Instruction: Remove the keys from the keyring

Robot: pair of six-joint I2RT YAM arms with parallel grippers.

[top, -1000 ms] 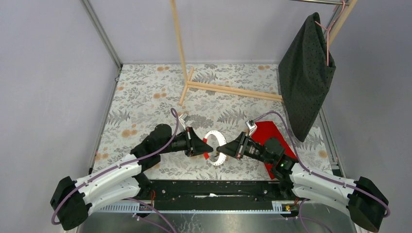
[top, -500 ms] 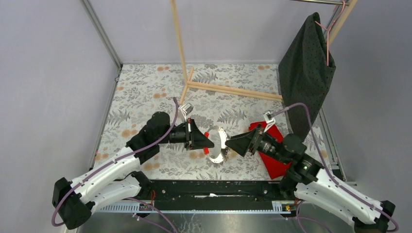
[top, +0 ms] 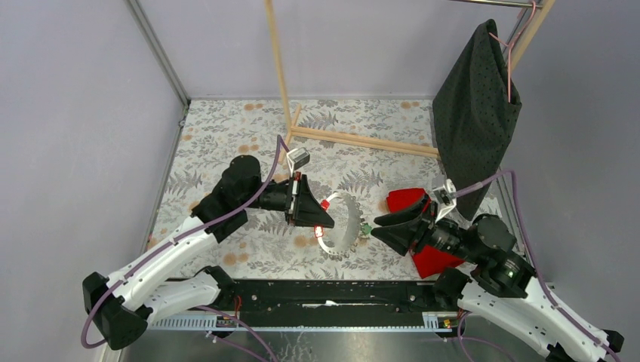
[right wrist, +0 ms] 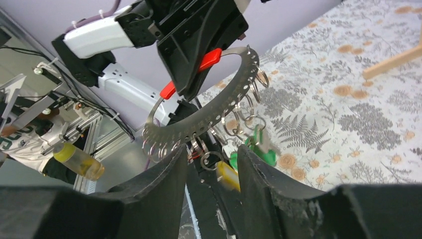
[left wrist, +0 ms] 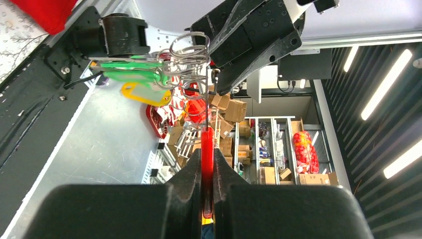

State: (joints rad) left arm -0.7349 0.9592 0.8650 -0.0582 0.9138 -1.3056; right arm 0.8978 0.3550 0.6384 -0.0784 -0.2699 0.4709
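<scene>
My left gripper [left wrist: 206, 167] is clamped tight on a red stretch of the keyring [right wrist: 214, 115]. In its wrist view the rim sits edge-on, pinched between both fingers. My right gripper [right wrist: 212, 154] has its fingers apart with nothing pinched, and the lower arc of the ring crosses just above its fingertips.

From the right wrist I see the ring held up off the table. It is a flat silver band punched with a row of holes, with small wire split rings [right wrist: 234, 122] dangling from it. The yellow key [right wrist: 226, 177] hangs in the gap between my right fingers, close to the one on the right of that view; I cannot tell whether it touches. The green key [right wrist: 259, 147] hangs just beyond that finger, a bit blurred.

From above, the two grippers face each other over the middle of the floral table [top: 226, 143] with the ring between them. The left arm reaches in from the left and the right arm from the right. A red cloth [top: 411, 202] lies just behind the right gripper and under its arm. Farther back a bare wooden frame [top: 362, 141] rests on the table. At the far right a dark dotted cloth [top: 475, 113] hangs from a pink hanger [top: 509, 68].
</scene>
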